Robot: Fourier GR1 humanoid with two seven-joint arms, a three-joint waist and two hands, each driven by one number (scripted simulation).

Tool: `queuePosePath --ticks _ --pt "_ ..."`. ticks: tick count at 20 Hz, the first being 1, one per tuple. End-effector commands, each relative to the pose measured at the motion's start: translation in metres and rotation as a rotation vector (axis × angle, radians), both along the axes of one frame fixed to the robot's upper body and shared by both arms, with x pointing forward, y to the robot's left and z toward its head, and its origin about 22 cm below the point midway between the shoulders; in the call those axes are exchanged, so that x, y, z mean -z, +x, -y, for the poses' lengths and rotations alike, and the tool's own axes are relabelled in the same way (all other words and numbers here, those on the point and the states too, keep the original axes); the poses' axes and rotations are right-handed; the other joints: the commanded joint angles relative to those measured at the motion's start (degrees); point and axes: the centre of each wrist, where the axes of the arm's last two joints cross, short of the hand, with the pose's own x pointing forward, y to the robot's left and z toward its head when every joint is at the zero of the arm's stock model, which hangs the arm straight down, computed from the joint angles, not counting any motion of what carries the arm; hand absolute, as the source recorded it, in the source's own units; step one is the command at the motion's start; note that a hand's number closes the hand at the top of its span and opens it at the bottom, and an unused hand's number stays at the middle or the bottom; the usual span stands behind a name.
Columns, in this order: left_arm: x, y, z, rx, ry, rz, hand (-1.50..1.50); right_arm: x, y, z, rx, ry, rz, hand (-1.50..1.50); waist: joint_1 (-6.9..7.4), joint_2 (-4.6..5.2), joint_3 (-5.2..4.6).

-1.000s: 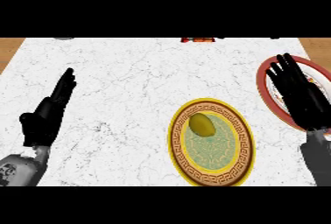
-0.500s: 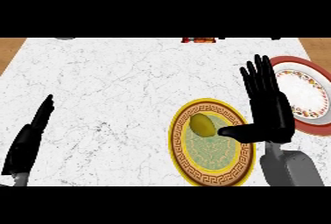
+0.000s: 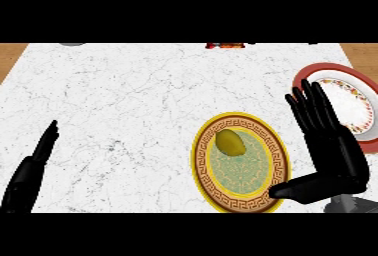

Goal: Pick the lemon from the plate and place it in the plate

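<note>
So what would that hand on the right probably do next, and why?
Probably slide the right hand left and lower it over the lemon. The hand is open, fingers straight, beside the yellow-rimmed plate with only its thumb over the rim, and the lemon lies untouched on that plate. The red-rimmed plate waits farther right. The left hand rests at the left edge.

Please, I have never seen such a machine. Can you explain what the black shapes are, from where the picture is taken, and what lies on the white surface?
The view looks steeply down from the robot's head at a white marble counter. The black shapes are its two hands. The right hand is open beside a yellow-rimmed plate, thumb over its rim. On that plate lies a lemon, not held. A red-rimmed plate lies at the right edge. The left hand rests open at lower left, holding nothing.
</note>
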Motion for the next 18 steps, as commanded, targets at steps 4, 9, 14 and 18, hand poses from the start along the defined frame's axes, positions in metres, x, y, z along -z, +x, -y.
queuePosePath --ticks 4,9,14,18 --pt "-0.002 0.005 -0.013 -0.01 0.007 -0.003 0.0 -0.041 0.007 0.026 -0.116 -0.45 -0.077 -1.5 -0.04 0.12 -0.1" --pt "-0.009 0.01 -0.013 -0.001 0.021 0.02 0.0 -0.058 0.017 0.018 -0.153 -0.601 -0.167 -1.5 0.07 0.07 -0.04" --pt "-0.01 0.014 -0.011 0.003 0.016 0.003 0.0 -0.055 0.045 -0.003 -0.225 -0.727 -0.233 -1.5 0.52 0.18 -0.01" --pt "-0.011 0.004 0.012 0.03 0.0 0.019 0.0 -0.042 0.072 -0.001 -0.294 -0.806 -0.286 -1.5 1.13 0.25 0.06"
